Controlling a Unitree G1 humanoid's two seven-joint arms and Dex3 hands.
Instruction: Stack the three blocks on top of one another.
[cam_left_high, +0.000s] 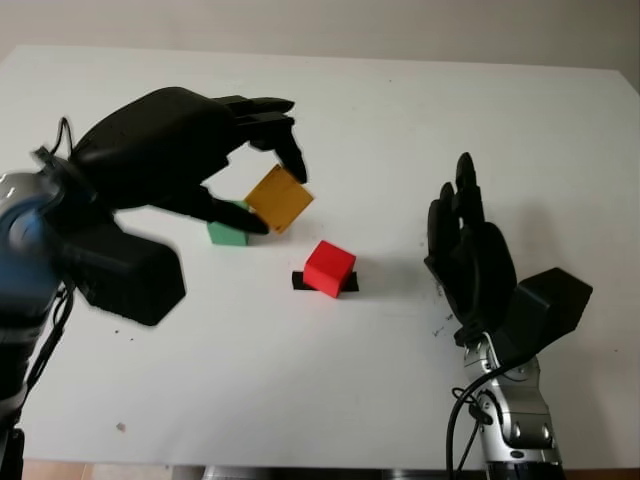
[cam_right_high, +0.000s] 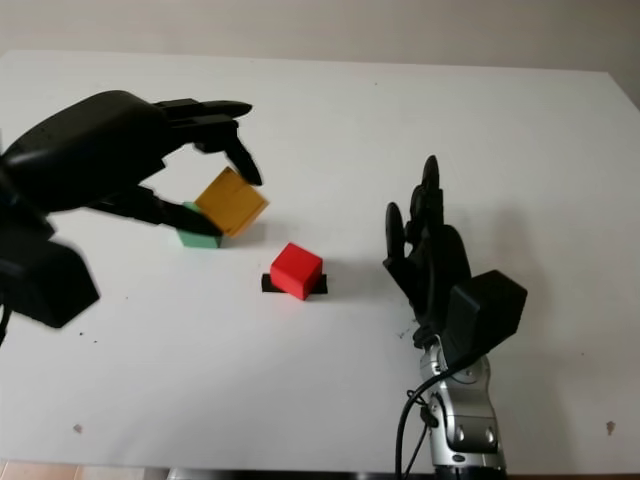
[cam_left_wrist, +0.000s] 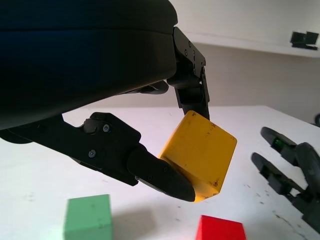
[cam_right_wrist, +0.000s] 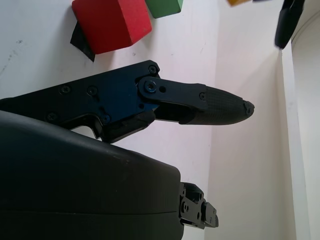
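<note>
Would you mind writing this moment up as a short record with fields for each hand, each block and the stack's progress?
left hand: shut on the yellow block, raised above the table
yellow block: held tilted in the air, over the green block's right side
green block: on the table, partly behind the left hand's thumb
red block: on the table, on a black mark, right of the green block
right hand: open, right of the red block, holding nothing
stack: no block stacked yet
</note>
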